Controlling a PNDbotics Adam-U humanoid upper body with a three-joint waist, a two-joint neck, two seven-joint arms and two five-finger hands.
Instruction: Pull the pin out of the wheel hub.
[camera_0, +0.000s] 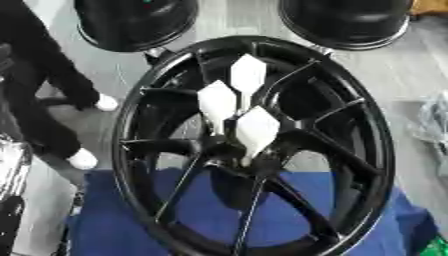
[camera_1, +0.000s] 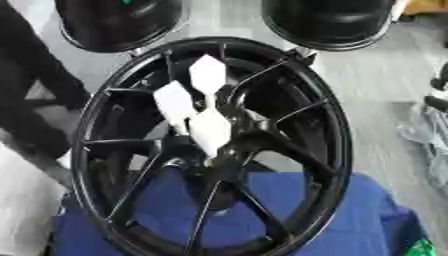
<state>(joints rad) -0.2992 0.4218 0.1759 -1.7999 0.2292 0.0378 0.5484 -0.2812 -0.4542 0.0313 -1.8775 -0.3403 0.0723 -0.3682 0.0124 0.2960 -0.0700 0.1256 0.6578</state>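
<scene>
Three white diamond-headed pins (camera_0: 256, 129) sit clustered at the centre of the black wheel hub (camera_0: 254, 145), which stands on a blue cloth (camera_0: 219, 210). None looks pulled yet. Neither hand shows, so finger state is unknown.

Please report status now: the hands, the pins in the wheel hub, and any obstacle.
No hand in view. Three white pins standing in black wheel hub, none pulled. Wheel on blue cloth. Nothing blocking pins.
</scene>
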